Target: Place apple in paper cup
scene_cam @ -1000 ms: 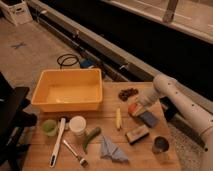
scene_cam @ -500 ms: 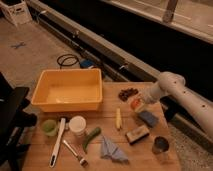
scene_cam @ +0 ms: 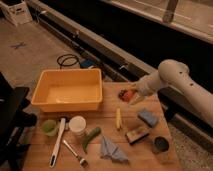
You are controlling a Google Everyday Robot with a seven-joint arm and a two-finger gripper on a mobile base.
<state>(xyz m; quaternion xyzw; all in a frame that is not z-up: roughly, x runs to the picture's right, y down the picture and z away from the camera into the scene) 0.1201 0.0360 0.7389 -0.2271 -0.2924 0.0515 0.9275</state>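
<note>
1. Gripper (scene_cam: 135,96) is raised at the table's (scene_cam: 150,160) 2 o'clock edge, right at the apple (scene_cam: 129,93). It is gripping the fruit.
2. Apple is held up in the air, with dark grapes (scene_cam: 122,93) behind it, at its 9 o'clock.
3. Paper cup (scene_cam: 77,124) stands upright at 8 o'clock from the apple, well apart.
4. Green cup (scene_cam: 49,127) at the paper cup's 9 o'clock; yellow tub (scene_cam: 67,102) at its 12.

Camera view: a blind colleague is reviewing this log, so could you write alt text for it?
The robot arm's gripper is holding the apple up in the air near the far edge of a wooden table, in front of dark grapes. The white paper cup stands upright nearer the front, before a yellow tub.
</note>
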